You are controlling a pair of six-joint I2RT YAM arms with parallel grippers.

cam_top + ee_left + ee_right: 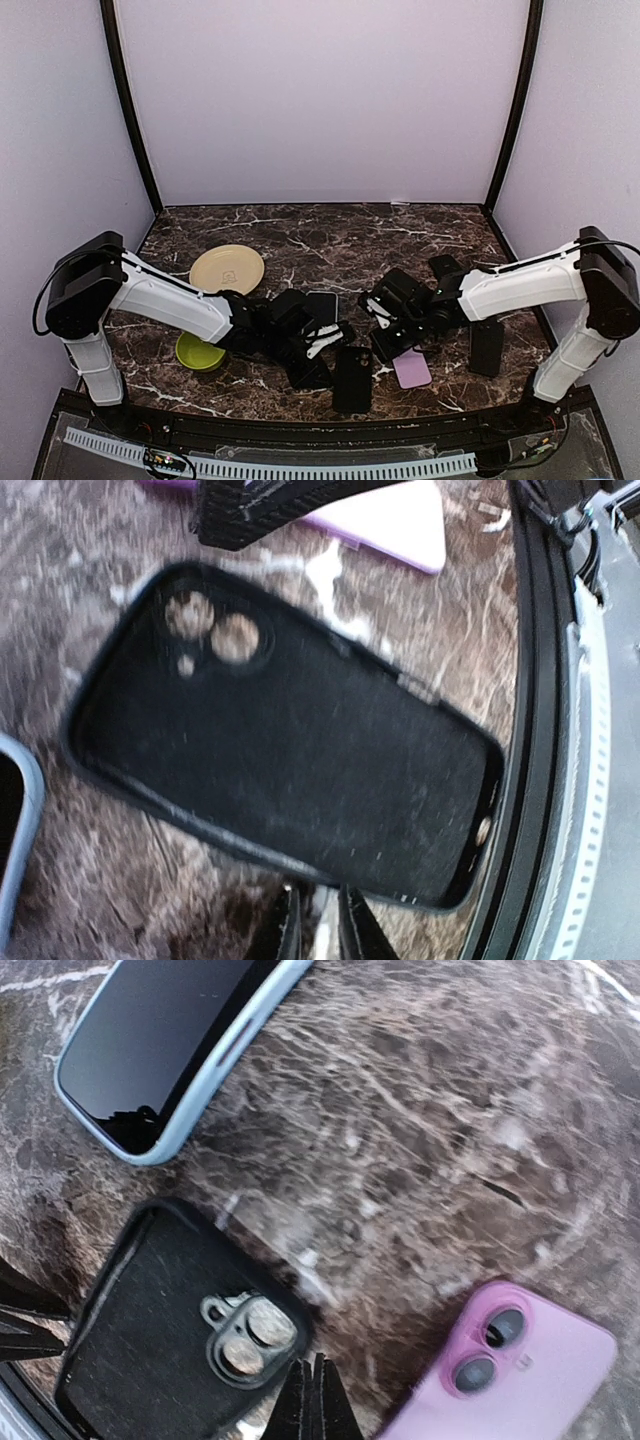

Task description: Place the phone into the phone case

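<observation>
Case (pixel 352 380) cavity-up nr table (pixel 330 235) front edge so phone (pixel 160 1030) can drop in; L gripper (pixel 320 920) slightly open, R gripper (pixel 312 1390) clenched, empty.

Black phone case (pixel 290 760) flat on the marble tabletop (pixel 90 880).

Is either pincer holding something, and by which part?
The right pincer is shut, empty. The left pincer sits at the rim of the black case; grip cannot be told.
</observation>
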